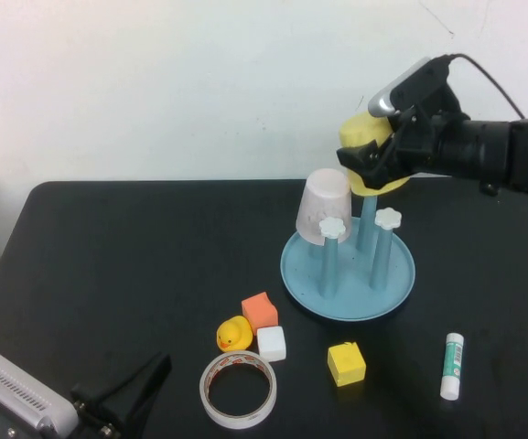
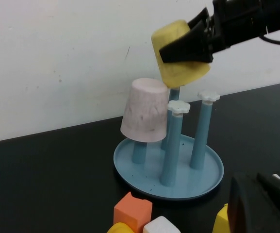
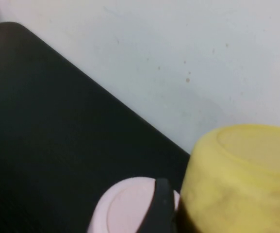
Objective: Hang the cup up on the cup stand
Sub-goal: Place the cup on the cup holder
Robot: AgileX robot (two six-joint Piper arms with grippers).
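Note:
The yellow cup (image 1: pixel 362 133) is upside down and tilted over the back peg (image 1: pixel 368 221) of the light blue cup stand (image 1: pixel 291 274). My right gripper (image 1: pixel 370 165) is open at it, above the stand. The cup also shows in the left wrist view (image 2: pixel 186 75) and fills the lower right corner of the right wrist view (image 3: pixel 241 179), with one finger (image 3: pixel 160 204) beside it. A pale pink cup (image 1: pixel 323 208) hangs upside down on the stand's left peg. Two front pegs with white flower caps (image 1: pixel 388 218) are bare. My left gripper (image 1: pixel 152 373) is shut and empty at the table's near left corner.
In front of the stand lie an orange cube (image 1: pixel 260 311), a yellow rubber duck (image 1: pixel 233 335), a white cube (image 1: pixel 271 343), a small yellow cube (image 1: pixel 346 363) and a tape roll (image 1: pixel 237 390). A glue stick (image 1: pixel 452 366) lies at the near right.

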